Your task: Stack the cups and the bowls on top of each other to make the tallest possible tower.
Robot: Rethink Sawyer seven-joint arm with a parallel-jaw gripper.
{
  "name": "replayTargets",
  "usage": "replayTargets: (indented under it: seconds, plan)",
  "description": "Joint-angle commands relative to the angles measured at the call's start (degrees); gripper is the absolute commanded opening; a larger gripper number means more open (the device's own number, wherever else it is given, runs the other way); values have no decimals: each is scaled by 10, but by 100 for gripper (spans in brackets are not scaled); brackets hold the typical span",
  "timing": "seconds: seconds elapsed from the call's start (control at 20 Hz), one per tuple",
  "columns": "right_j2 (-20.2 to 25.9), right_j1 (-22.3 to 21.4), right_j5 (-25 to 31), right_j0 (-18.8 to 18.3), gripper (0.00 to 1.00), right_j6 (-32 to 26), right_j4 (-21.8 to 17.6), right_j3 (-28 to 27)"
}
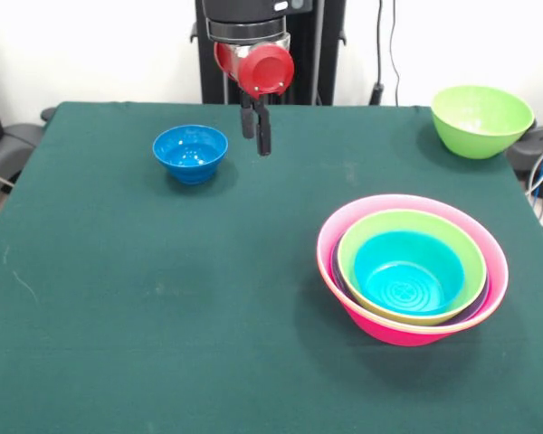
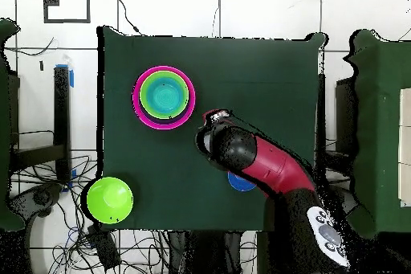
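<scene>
a green tabletop (image 1: 163, 316) fills the frame. at lower right sits the tower (image 1: 412, 268): a big pink bowl holding nested green and blue bowls. at upper left stands a small blue bowl (image 1: 191, 152). just right of it hang the gripper (image 1: 257, 127) jaws, near together and empty. a green bowl (image 1: 481, 119) sits at the upper right corner

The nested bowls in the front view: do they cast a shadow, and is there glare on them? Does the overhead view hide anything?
Front view: the tower throws a soft shadow to its left on the table; only faint sheen on the rims. Overhead view: the arm covers most of the blue bowl.
</scene>
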Motion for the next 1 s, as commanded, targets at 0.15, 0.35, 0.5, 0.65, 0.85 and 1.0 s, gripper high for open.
replayTargets:
  seconds: [0.15, 0.35, 0.5, 0.65, 0.85, 1.0]
  plan:
    - [81, 0, -31, 0, 100, 91, 56, 82]
    - [66, -13, -24, 26, 100, 108, 78, 86]
    - [50, -22, -15, 49, 100, 118, 95, 87]
    - [37, -28, -6, 67, 100, 121, 109, 86]
    - [33, -29, -6, 74, 100, 115, 124, 87]
    - [29, -33, -6, 84, 100, 119, 138, 90]
